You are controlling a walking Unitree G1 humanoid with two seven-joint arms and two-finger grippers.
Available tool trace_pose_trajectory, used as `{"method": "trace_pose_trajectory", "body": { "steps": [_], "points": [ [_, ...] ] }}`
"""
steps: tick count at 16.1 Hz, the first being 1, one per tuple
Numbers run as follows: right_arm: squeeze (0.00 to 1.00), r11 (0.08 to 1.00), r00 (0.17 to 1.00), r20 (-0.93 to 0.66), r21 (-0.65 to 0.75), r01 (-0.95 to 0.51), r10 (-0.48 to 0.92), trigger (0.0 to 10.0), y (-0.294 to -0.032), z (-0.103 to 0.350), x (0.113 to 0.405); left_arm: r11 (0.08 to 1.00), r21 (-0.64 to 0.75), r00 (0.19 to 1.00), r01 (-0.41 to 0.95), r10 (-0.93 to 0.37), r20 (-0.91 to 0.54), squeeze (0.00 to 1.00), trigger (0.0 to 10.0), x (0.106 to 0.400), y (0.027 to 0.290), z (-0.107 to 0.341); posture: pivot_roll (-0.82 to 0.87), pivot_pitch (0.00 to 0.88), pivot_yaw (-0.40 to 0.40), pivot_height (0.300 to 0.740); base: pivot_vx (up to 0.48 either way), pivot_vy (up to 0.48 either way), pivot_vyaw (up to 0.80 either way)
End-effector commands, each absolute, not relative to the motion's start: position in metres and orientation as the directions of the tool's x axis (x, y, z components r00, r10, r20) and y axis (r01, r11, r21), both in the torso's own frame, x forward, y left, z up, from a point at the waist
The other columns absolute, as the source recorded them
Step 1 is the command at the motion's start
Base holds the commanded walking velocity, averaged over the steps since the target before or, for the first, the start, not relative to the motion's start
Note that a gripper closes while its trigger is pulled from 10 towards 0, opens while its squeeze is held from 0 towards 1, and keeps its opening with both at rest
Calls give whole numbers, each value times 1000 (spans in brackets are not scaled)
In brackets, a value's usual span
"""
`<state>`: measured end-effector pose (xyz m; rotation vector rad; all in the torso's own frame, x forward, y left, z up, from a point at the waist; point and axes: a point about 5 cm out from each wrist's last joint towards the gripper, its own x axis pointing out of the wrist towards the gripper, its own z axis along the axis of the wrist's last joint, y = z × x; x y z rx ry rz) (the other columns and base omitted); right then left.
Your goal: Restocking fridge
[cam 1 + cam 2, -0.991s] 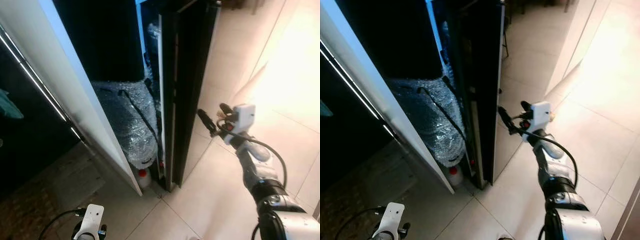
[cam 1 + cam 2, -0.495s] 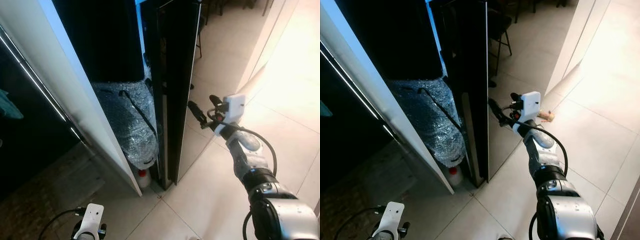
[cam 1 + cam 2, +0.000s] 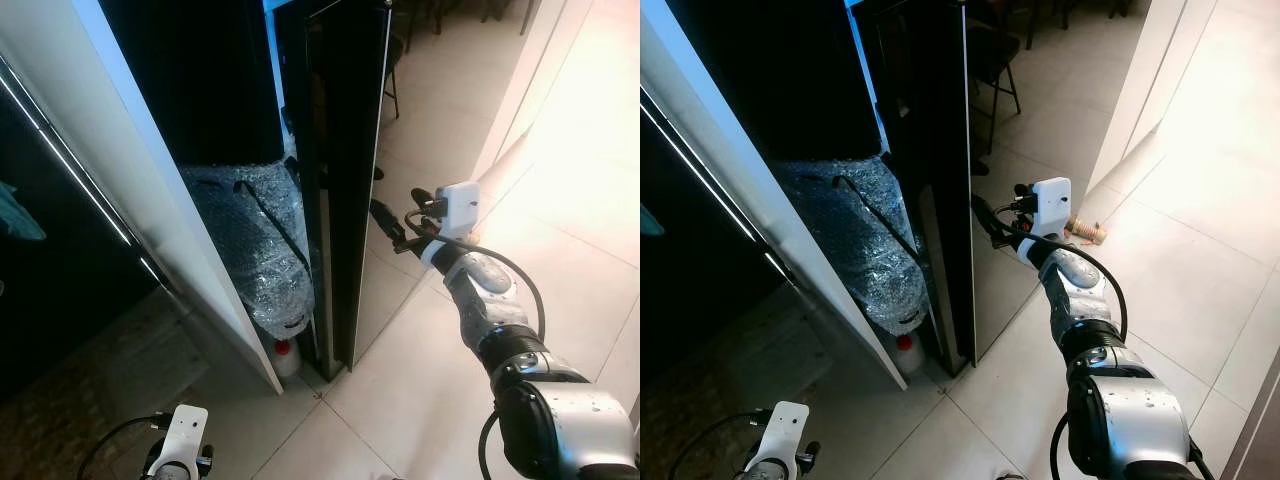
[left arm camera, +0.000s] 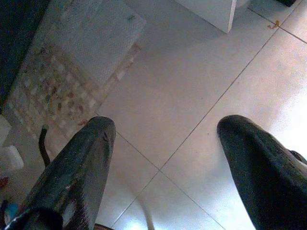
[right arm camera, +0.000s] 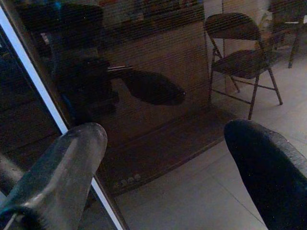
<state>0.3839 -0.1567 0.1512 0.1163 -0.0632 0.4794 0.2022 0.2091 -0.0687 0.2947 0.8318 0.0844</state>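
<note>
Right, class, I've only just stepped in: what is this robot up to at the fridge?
The robot stands on a pale tiled floor before a tall fridge with a glossy black door. Its right gripper is raised with fingers open, right at the door's outer face; contact cannot be confirmed. The door stands shut or nearly shut, and beside it sits a bubble-wrapped bundle with a small red-capped white bottle beneath. The left gripper hangs idle, open, over the floor.

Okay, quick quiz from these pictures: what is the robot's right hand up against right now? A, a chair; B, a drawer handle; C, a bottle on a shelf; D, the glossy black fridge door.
D: the right hand reaches with open fingers toward the outer face of the glossy black fridge door, its tips at or just short of the surface, and its wrist view shows that dark reflective panel close ahead.
</note>
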Motion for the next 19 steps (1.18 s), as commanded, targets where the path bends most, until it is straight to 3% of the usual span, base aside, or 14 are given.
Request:
{"method": "trace_pose_trajectory", "body": {
  "steps": [1,9,11,13,15,18,19],
  "points": [
    [0,870,874,93,91,-484,476,10000,-148,153,385,953,300,659,29,208,-723,0,10000,196,215,-71,-19,131,63,740,0,0,0],
    [0,915,919,118,106,-389,376,10000,-177,129,367,955,296,653,23,210,-728,0,10000,193,215,-72,-25,121,54,740,0,0,0],
    [0,966,973,120,143,-215,199,10000,-211,113,352,955,296,645,25,210,-735,0,10000,190,216,-74,-31,113,54,740,0,0,0],
    [0,987,1000,-7,160,22,-21,10000,-245,83,331,956,293,642,28,207,-738,0,10000,189,215,-75,-34,115,51,740,0,0,0],
    [0,972,965,-228,162,172,-133,10000,-259,37,301,957,289,640,28,205,-741,0,10000,189,214,-75,-37,118,49,740,0,0,0],
    [0,949,852,-504,180,260,-138,10000,-250,-24,248,958,285,633,26,205,-746,0,10000,187,214,-76,-37,122,49,740,0,0,0],
    [0,943,737,-666,155,293,-119,10000,-235,-58,208,959,281,623,24,206,-755,0,10000,184,215,-77,-35,126,49,740,0,0,0]
  ]
}}
